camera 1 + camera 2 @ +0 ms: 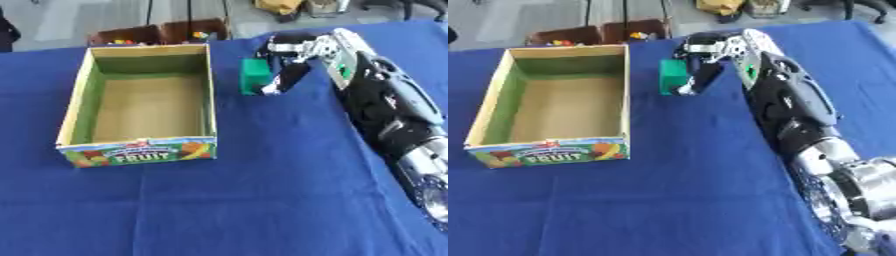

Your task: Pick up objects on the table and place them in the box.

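In the left eye view, one green block (255,75) stands on the blue cloth (262,190), just past the right wall of the box (210,95), at about two to three o'clock from the middle of the box. It looks about as tall as it is wide. The right hand (293,62) comes in along the right arm (385,110) and sits right beside the block, on its three o'clock side. So the block lies at nine o'clock from the hand. The fingers (285,82) bend down and look like they touch the block's right face. It is hard to tell if they are wrapped around it or only resting next to it. The block is not lifted yet, as far as one can see. The box is open and nothing can be seen inside it. In the right eye view, the same block (673,76) shows with the same hand (710,55) beside it, and the box (627,90) lies at nine o'clock from both. There is one block, one box and one hand to count. The left hand shows in neither view, so the right hand is the nearer one. The next move is likely a short trip to nine o'clock, up and over the box wall.
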Controlling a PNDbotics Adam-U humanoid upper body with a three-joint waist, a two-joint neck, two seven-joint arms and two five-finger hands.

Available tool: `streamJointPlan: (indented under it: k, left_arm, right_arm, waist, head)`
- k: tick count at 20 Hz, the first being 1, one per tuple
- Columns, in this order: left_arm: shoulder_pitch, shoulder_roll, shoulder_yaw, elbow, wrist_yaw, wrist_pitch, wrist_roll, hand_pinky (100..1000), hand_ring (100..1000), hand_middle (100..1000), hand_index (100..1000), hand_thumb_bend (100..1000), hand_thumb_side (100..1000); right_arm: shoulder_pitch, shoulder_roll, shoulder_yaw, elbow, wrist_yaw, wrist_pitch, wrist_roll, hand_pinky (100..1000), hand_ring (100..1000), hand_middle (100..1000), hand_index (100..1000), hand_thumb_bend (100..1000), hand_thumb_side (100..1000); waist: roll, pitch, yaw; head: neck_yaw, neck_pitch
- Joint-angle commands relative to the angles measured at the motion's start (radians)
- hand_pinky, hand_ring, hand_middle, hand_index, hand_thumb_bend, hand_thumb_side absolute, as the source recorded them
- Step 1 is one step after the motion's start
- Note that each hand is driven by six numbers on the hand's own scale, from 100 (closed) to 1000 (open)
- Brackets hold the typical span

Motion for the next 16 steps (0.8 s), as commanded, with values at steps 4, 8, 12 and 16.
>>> streamJointPlan:
  k: [4,8,12,16]
  left_arm:
    - [-0.007,0.012,-0.002,-0.018,0.003,0.003,-0.002,731,748,999,972,100,1000]
    - [-0.008,0.013,-0.003,-0.018,0.007,0.004,-0.002,731,749,998,972,100,1000]
    - [-0.009,0.013,-0.006,-0.018,0.014,0.006,-0.004,731,749,997,972,100,1000]
    - [-0.013,0.013,-0.01,-0.018,0.023,0.008,-0.007,731,750,996,973,100,1000]
  right_arm:
    - [-0.035,0.002,-0.04,-0.109,-0.025,-0.313,0.28,430,619,515,628,100,496]
    - [-0.056,0.032,-0.061,-0.187,-0.056,-0.313,0.276,424,607,506,617,100,537]
    - [-0.074,0.087,-0.079,-0.245,-0.089,-0.313,0.275,413,591,499,610,100,553]
    - [-0.077,0.161,-0.092,-0.312,-0.101,-0.313,0.281,410,588,499,609,100,579]
  waist:
    - [-0.002,-0.029,0.003]
    - [-0.003,-0.034,0.003]
    - [-0.004,-0.04,0.008]
    - [-0.005,-0.046,0.02]
  head:
    - [-0.002,-0.01]
    - [-0.007,-0.007]
    - [-0.015,-0.005]
    - [-0.026,-0.006]
